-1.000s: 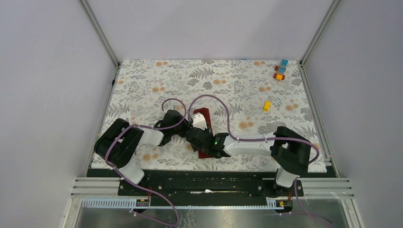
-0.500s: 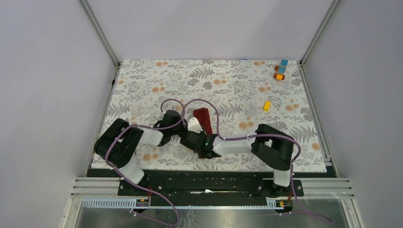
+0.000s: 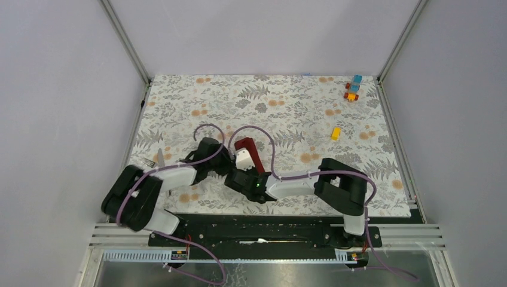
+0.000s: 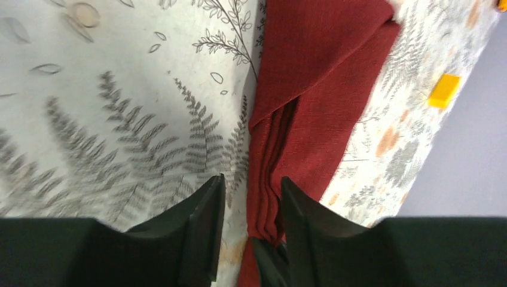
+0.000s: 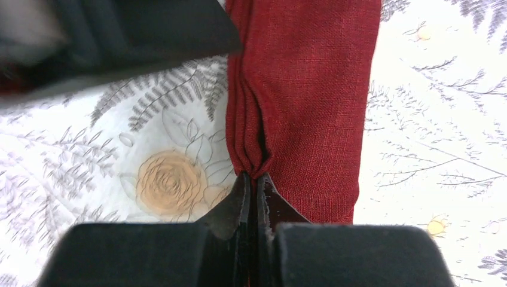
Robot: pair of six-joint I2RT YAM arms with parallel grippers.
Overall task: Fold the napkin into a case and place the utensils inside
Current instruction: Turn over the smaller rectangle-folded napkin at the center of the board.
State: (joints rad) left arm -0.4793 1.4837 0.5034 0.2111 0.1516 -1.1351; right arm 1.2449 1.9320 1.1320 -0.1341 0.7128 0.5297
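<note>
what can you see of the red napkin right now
The napkin is dark red woven cloth, folded into a long narrow strip with several layers stacked along one long edge. It lies on the floral tablecloth near the front middle. The right gripper is shut on that layered edge, bunching it slightly; the left gripper stands open astride the same edge.

2 black-and-white arms (image 3: pixel 293 185), looping purple cables (image 3: pixel 206 125)

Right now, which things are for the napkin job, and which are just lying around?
For the job:
- red napkin
- silver cutlery beside the left arm

Just lying about:
- yellow block
- orange and blue blocks in the far right corner
</note>
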